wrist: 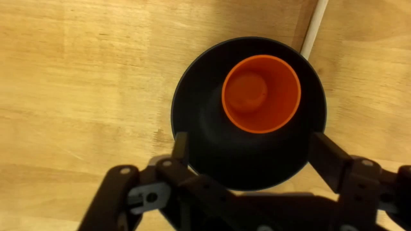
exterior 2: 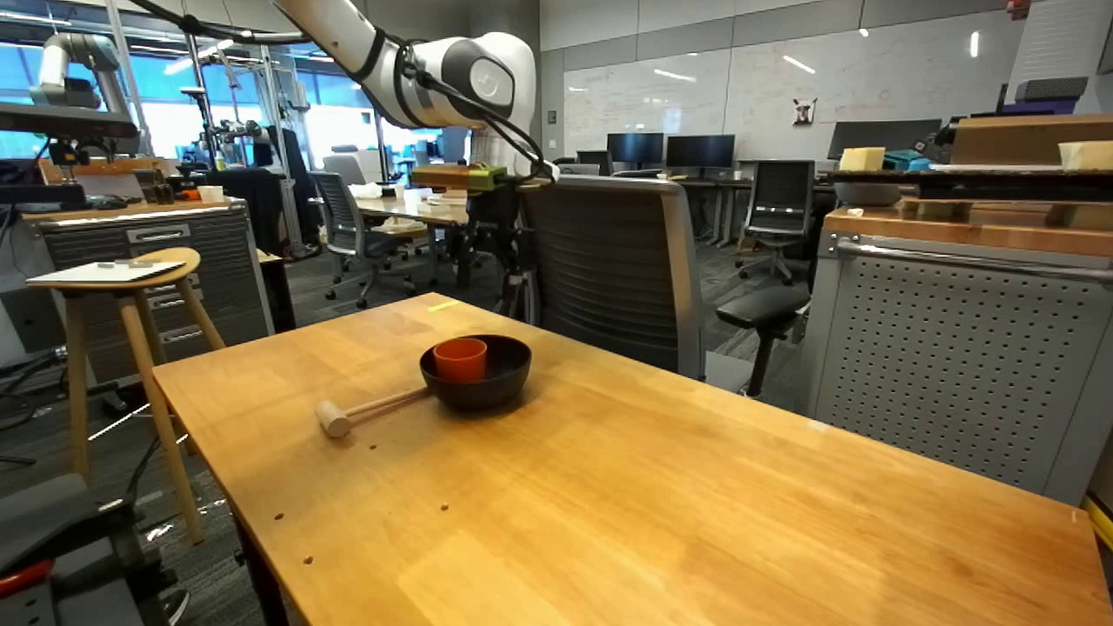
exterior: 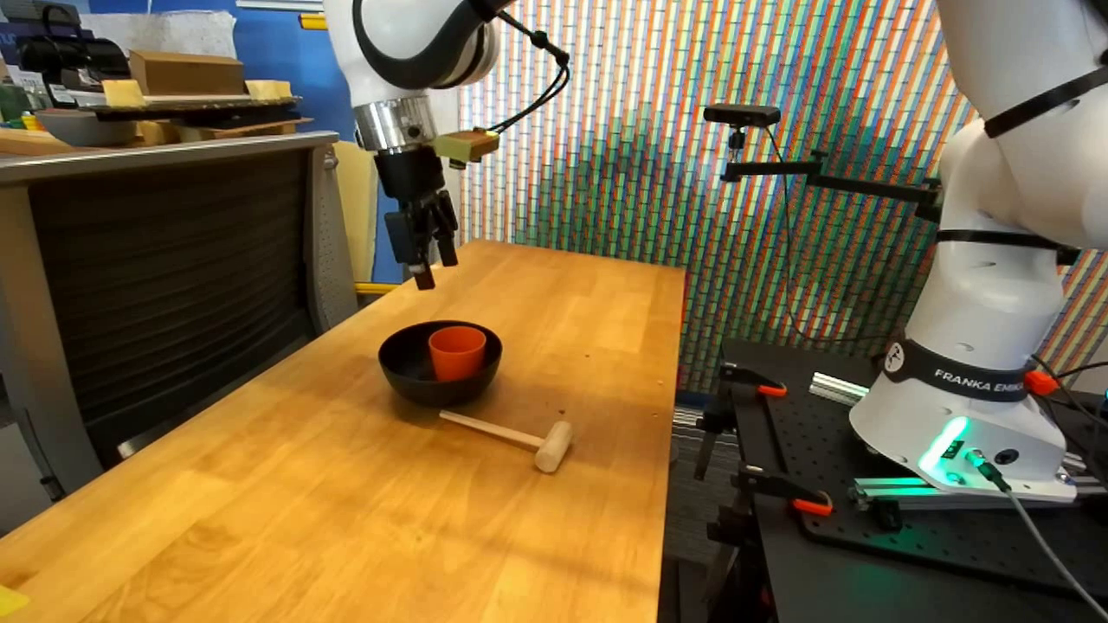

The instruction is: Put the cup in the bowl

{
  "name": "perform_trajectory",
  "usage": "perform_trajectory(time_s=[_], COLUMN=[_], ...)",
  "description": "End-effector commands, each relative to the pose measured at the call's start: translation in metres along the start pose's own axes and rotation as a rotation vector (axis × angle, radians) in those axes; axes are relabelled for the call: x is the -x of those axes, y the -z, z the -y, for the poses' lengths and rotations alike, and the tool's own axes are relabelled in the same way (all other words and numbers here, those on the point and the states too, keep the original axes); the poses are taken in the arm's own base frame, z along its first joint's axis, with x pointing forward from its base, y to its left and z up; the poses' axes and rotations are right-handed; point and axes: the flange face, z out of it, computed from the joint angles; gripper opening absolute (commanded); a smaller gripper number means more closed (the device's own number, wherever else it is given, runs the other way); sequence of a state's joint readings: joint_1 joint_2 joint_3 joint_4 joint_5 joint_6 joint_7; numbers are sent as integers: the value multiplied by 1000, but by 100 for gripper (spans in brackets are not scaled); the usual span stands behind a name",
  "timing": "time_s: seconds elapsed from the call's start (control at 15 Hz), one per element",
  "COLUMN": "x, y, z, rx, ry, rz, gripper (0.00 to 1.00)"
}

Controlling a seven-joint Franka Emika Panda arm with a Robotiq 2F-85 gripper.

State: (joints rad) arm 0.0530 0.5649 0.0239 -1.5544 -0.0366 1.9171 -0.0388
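Orange-red plastic cup (exterior: 457, 355) sits inside a round matte-black bowl (exterior: 402, 368), black gripper (exterior: 435, 268) spread wide above the bowl. Likely light and stiff, the cup suits a pinch at its rim.

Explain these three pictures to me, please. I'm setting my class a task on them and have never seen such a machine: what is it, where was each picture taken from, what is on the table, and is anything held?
The machine is a jointed white robot arm ending in a pair of gripping jaws. Two pictures watch from different spots outside it; the third is taken from its wrist, looking down past the jaws. On the table stands a black bowl with an orange cup inside it, mouth up. Beside the bowl lies a wooden mallet, handle end toward the bowl. The jaws hang in the air, spread apart, so nothing is held.
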Motion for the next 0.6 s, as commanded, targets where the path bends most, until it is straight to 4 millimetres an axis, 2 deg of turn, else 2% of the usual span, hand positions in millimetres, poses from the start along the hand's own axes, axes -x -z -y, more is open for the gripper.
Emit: perform_trajectory(time_s=[0.0,0.33,0.4,0.53], x=[47,105,72,91], y=[49,90,77,88], z=[3,6,8,7], rx=[-21,-50,-12,-22], ry=[92,292,221,261], rz=[-55,-51,-46,-48], gripper=[100,100,100,100])
